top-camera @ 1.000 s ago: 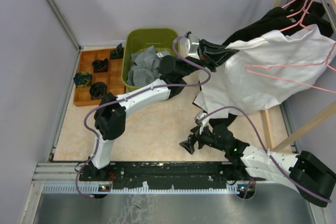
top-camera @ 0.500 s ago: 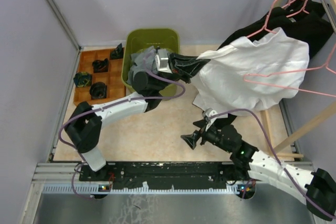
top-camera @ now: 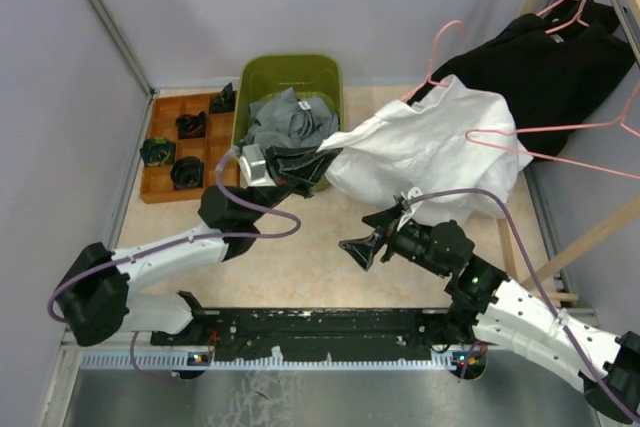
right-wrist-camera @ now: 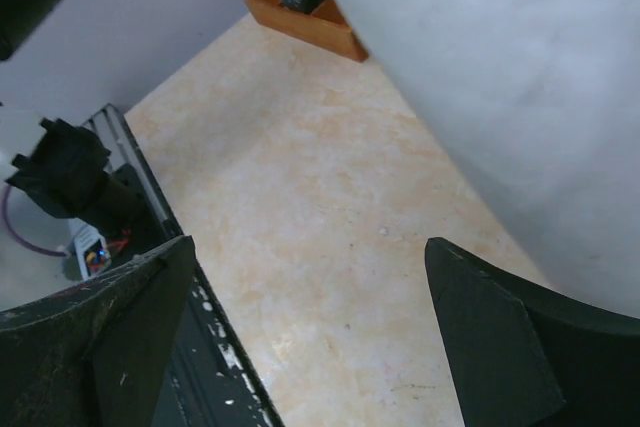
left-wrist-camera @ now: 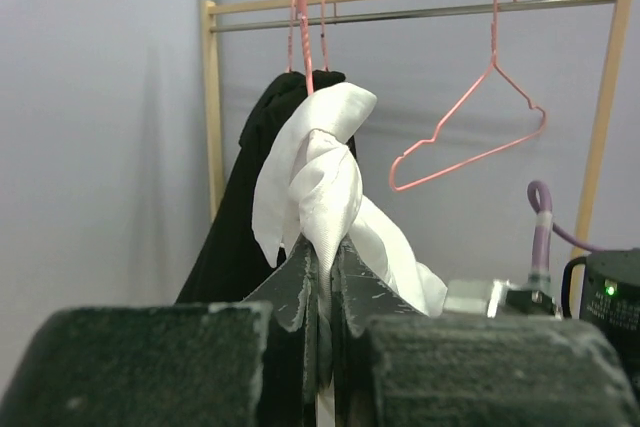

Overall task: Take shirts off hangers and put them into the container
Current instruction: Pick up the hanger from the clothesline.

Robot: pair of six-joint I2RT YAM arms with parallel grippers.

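Note:
My left gripper (top-camera: 312, 160) is shut on a twisted fold of the white shirt (top-camera: 430, 152), just off the near right corner of the green container (top-camera: 290, 65). The left wrist view shows the cloth (left-wrist-camera: 322, 162) pinched between the fingertips (left-wrist-camera: 322, 247). A pink hanger (top-camera: 436, 52) sticks its hook up out of that shirt. A grey shirt (top-camera: 285, 122) lies in the container. Black shirts (top-camera: 545, 67) hang on the rack at back right. My right gripper (top-camera: 360, 249) is open and holds nothing, low over the floor below the white shirt (right-wrist-camera: 500, 67).
A brown wooden tray (top-camera: 165, 192) with dark items stands left of the container. The wooden rack poles (top-camera: 590, 237) run along the right side. An empty pink hanger (left-wrist-camera: 470, 158) hangs on the rod. Grey walls close in left and back.
My left arm has drawn back to the left and nearer, dragging the white shirt away from the rack towards the container. The right arm has risen, still open.

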